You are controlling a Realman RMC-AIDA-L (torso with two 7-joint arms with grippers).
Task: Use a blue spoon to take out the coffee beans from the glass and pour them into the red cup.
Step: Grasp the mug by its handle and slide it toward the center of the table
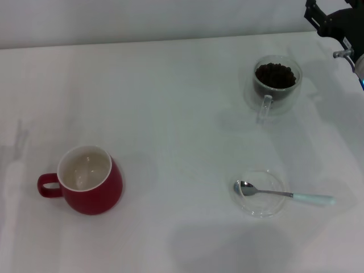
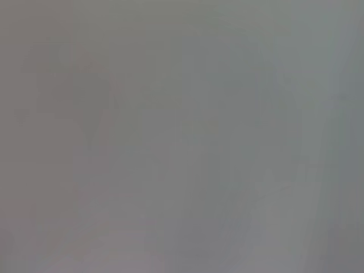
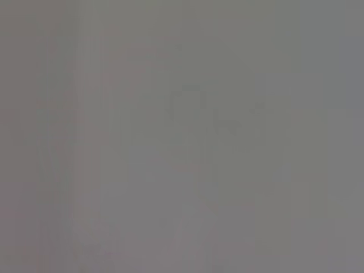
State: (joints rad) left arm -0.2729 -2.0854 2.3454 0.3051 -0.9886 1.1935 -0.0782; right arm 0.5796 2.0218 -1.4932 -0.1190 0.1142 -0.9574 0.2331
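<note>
red cup (image 1: 85, 187): 1 | glass (image 1: 274, 85): 1 | blue spoon (image 1: 284, 195): 1 | dish (image 1: 260, 193): 1

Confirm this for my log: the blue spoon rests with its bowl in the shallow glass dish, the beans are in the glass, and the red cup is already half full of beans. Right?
Not quite. The head view shows the red cup empty, its white inside bare. The rest holds: the blue spoon lies with its bowl in the shallow glass dish, and the coffee beans sit in the glass.

Bare white tabletop (image 1: 170, 114) is seen between the dark-red ceramic mug (image 1: 91, 187) at the near left and the clear double-walled glass mug of dark coffee beans (image 1: 276, 85) at the far right. Well apart from both, the near right is occupied by a shallow clear glass dish (image 1: 260, 193) with the pale-blue-handled metal spoon (image 1: 284, 195) laid across it. The black right gripper (image 1: 335, 23) is seen at the far right corner, just beyond the glass mug.
</note>
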